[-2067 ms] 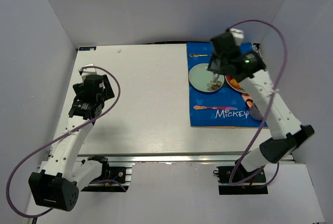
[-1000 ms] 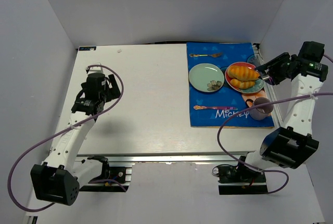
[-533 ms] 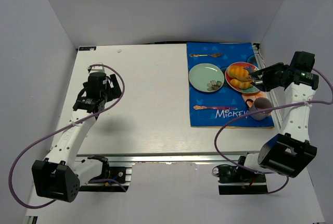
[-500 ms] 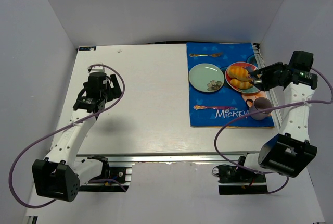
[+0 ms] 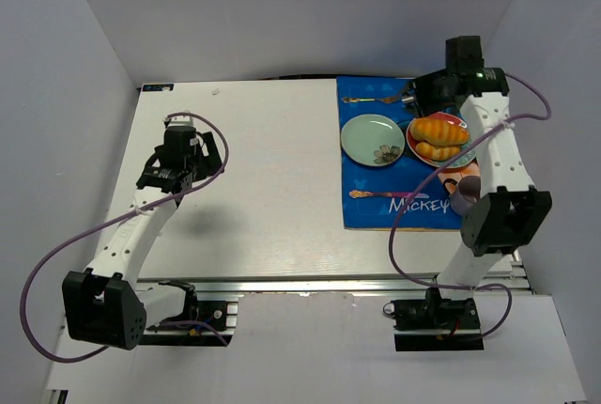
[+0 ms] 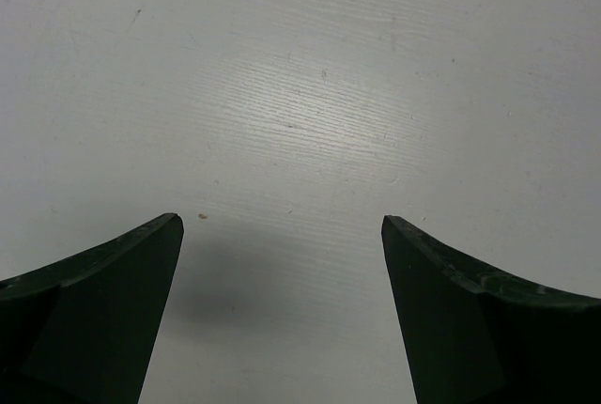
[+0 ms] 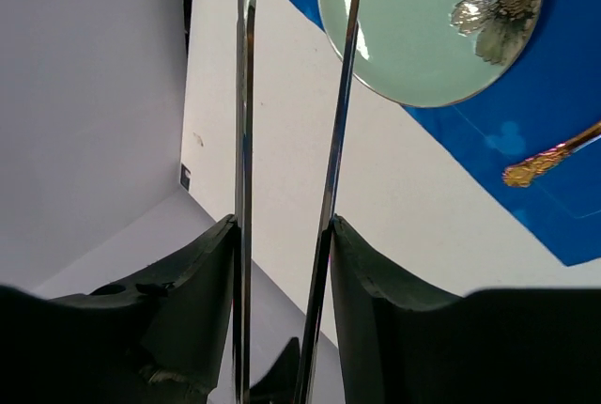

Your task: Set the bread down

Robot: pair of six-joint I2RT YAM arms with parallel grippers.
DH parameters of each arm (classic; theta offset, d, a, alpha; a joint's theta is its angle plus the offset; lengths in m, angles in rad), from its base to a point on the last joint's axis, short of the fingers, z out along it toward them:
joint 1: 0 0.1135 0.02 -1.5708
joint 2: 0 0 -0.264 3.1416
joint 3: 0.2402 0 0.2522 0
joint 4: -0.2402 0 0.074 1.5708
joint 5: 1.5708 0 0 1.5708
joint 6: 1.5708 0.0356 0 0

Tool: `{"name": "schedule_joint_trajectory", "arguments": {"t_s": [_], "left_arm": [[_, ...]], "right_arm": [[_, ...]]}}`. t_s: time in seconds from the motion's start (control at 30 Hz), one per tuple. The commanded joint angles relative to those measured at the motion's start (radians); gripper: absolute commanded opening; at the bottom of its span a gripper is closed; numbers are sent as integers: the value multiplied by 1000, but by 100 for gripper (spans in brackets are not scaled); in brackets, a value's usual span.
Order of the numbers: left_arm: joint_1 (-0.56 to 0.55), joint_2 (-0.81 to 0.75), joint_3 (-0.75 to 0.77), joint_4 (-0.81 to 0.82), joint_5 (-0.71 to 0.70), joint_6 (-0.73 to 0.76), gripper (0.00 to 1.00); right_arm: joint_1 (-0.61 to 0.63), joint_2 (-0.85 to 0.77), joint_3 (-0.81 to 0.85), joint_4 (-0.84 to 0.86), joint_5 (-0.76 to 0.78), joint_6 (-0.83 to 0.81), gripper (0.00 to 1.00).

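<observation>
The bread (image 5: 439, 129), a ridged golden-orange roll, lies on a red plate (image 5: 414, 141) with a paler yellow piece (image 5: 432, 149) in front of it. My right gripper (image 5: 424, 92) (image 7: 282, 221) hovers behind that plate, over the mat's far edge, shut on a pair of metal tongs (image 7: 243, 122). The tongs' two thin blades run up between the fingers and out of the wrist view, with nothing seen between them. A pale green plate (image 5: 362, 132) (image 7: 413, 38) sits left of the red one. My left gripper (image 5: 178, 155) (image 6: 282, 225) is open over bare white table.
A blue Mickey placemat (image 5: 376, 216) (image 7: 554, 94) carries both plates, a gold fork (image 5: 371, 100) at the back, a gold-handled knife (image 5: 376, 194) (image 7: 549, 155) in front and a purple cup (image 5: 467, 195) near the right arm. Grey walls enclose the white table (image 5: 263, 169).
My right arm swung from the red plate's right side round to behind it, carrying the tongs away from the bread. The bread stays on the red plate. My left arm shifted slightly.
</observation>
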Motion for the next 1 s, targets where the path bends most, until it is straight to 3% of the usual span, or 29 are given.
{"name": "schedule_joint_trajectory", "arguments": {"t_s": [0.0, 0.33, 0.47, 0.97], "left_arm": [[0, -3, 41, -7, 7, -2, 98], [-11, -23, 54, -5, 4, 27, 98], [-37, -49, 43, -8, -14, 30, 98], [-103, -63, 32, -19, -47, 36, 98]], "right_arm": [[59, 46, 147, -135, 157, 114, 48], [128, 91, 201, -293, 287, 249, 48], [145, 149, 308, -361, 312, 286, 48], [165, 200, 302, -360, 356, 355, 49]]}}
